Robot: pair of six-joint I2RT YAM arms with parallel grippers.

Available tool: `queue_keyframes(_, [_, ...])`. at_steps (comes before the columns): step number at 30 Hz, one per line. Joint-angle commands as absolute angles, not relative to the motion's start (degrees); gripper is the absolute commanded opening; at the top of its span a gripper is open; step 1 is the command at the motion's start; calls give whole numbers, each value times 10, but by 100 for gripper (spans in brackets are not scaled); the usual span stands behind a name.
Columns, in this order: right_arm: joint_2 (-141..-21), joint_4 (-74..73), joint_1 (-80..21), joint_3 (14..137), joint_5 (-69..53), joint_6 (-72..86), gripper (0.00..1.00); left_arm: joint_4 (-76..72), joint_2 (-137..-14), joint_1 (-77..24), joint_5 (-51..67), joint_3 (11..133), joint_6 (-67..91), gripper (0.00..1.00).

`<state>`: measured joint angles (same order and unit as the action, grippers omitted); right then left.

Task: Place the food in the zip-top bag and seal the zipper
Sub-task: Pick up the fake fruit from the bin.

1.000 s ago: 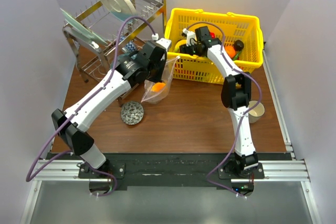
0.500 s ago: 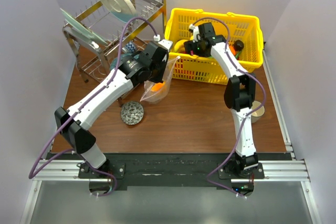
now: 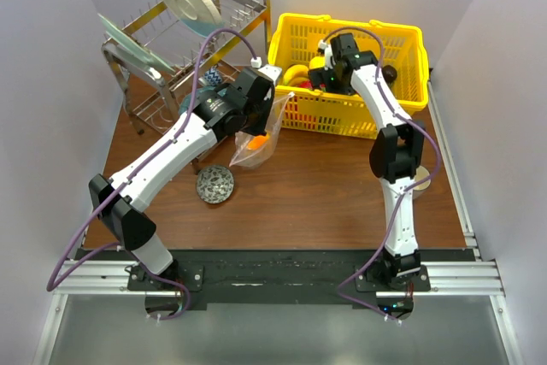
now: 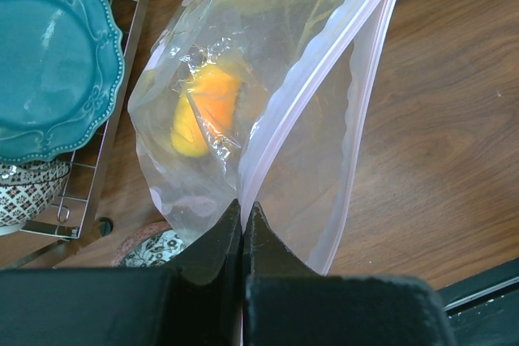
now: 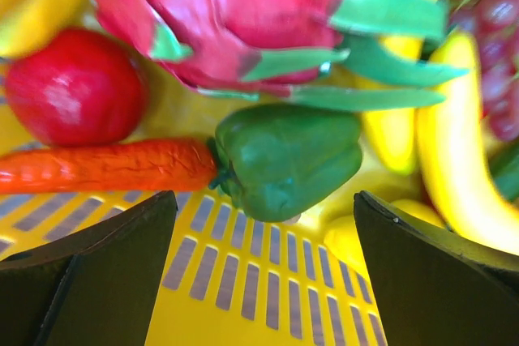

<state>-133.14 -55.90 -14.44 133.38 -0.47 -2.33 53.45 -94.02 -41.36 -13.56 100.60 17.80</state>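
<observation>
Inside the yellow basket (image 3: 350,121), the green bell pepper (image 5: 284,155) is centred straight ahead of the wide-spread right gripper (image 5: 263,220), while the zip-top bag (image 4: 203,103) is pinched by the left gripper (image 4: 243,220).

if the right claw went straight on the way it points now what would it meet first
Most likely the green pepper, centred ahead of the open right claw in the yellow basket, though depth is unclear.

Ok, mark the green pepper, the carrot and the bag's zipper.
green pepper (image 5: 288,160), right wrist view, middle of its body.
carrot (image 5: 105,165), right wrist view, halfway along it.
zipper (image 4: 312,87), left wrist view, mid-length of the pink strip.
</observation>
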Motion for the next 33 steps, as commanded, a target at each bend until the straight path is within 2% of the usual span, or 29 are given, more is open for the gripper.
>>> queue_keyframes(1, [-1353,-603,-135,1329,2,-13,94,519,-932,-411,-124,1018,174,0])
queue_keyframes(9, [-1404,-582,-125,1335,-17,13,94,519,-929,-412,-124,1016,175,0])
queue_keyframes(14, [-1409,-586,-124,1339,-37,20,80,519,-930,-412,-123,1018,176,0])
queue_keyframes(16, [-1395,-584,-122,1337,-44,22,71,520,-929,-412,-121,1020,176,0])
queue_keyframes(18, [-1379,-578,-120,1332,-46,25,68,520,-928,-411,-120,1020,176,0])
queue_keyframes(33, [-1193,-533,-104,1290,-25,61,59,511,-908,-411,-115,998,183,0])
